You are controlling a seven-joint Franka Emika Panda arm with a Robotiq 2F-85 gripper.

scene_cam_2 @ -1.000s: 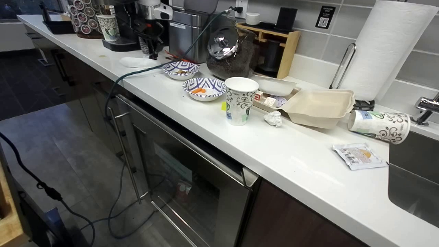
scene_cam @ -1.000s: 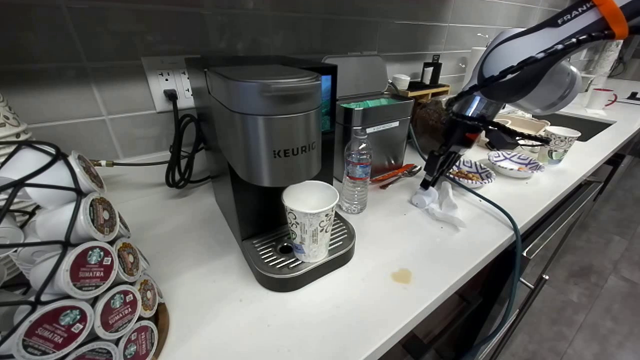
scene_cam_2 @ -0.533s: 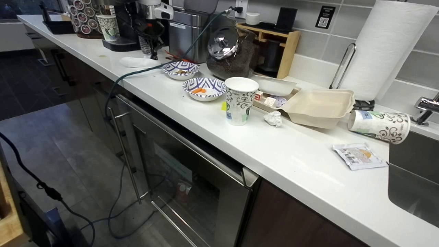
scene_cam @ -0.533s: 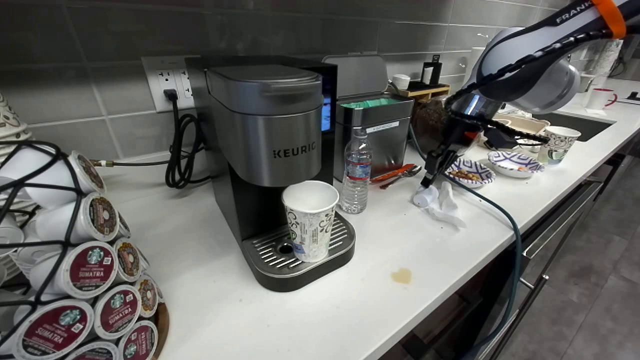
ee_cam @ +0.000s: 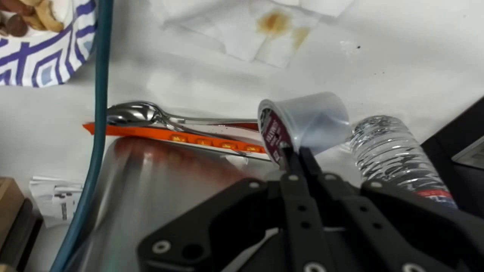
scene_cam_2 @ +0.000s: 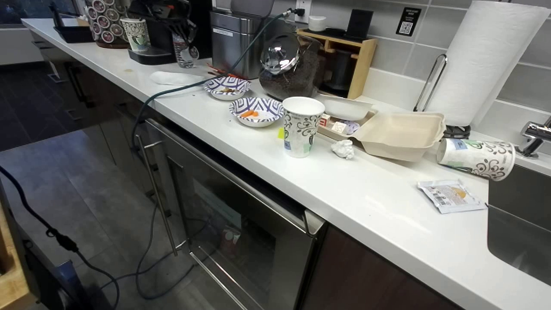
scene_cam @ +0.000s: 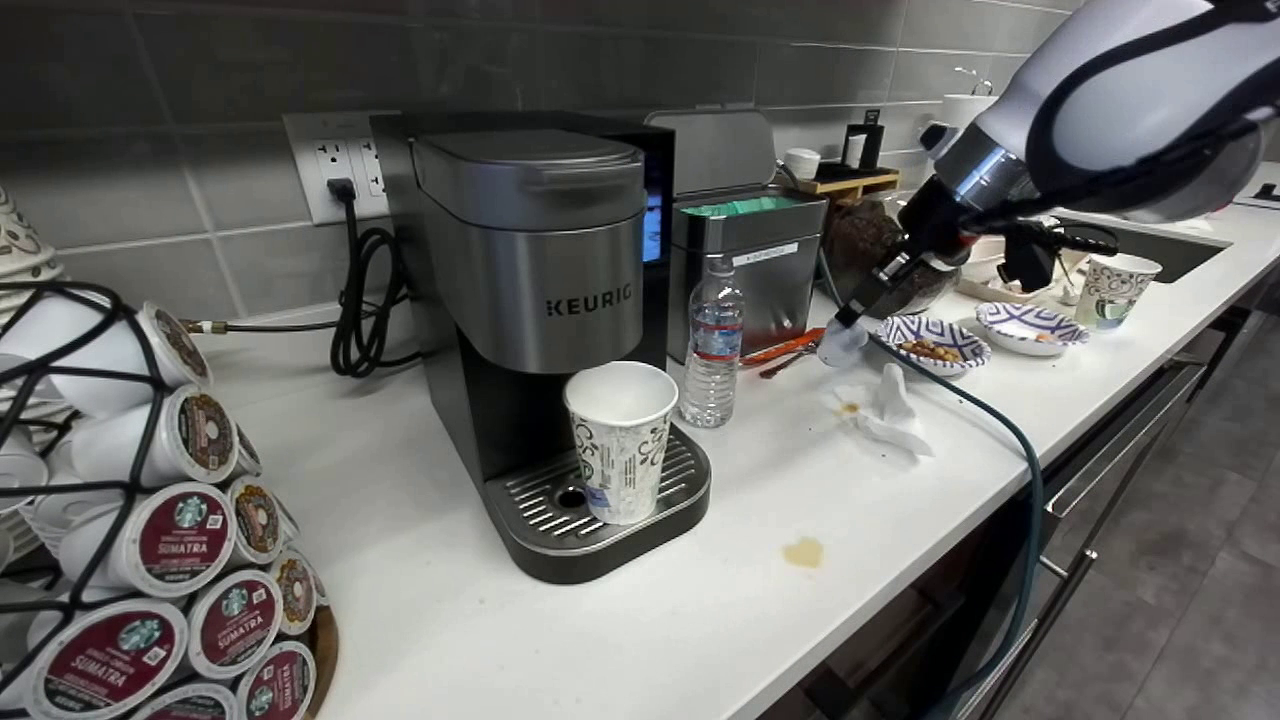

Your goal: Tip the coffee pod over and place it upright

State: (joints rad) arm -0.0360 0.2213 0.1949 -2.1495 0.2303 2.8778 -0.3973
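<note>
Wrist view has the gripper (ee_cam: 297, 149) clamped together on one edge of a small, cup-shaped coffee pod (ee_cam: 325, 115) of translucent white plastic, which hangs tilted with its dark red lid (ee_cam: 271, 130) facing sideways. Half a second ago this pod sat against the crumpled white paper napkin (scene_cam: 895, 420); now, in an exterior view, it appears clear of the desk (scene_cam: 700, 620), and the brown stain (scene_cam: 848, 408) it hid lies uncovered. So the pick-up looks achieved, while the placing is not: as I judge it, the coffee pod needs turning until its base faces squarely down, and such an edge grip could let it swing.

Nearby are a clear plastic water bottle (scene_cam: 712, 340), a shiny metal spoon (ee_cam: 128, 114) and a silver-and-black coffee machine (scene_cam: 540, 250), with a white patterned paper cup (scene_cam: 622, 450) on its slatted drip tray (scene_cam: 545, 512). Both exterior views show two blue-and-white zigzag paper bowls (scene_cam_2: 264, 105) farther along. Past them, in an exterior view, come a thick roll of white paper towels (scene_cam_2: 482, 64) and a steel sink (scene_cam_2: 516, 224). Grey wall tiles (scene_cam: 270, 60) stand behind, and a grey floor (scene_cam_2: 86, 172) runs in front.
</note>
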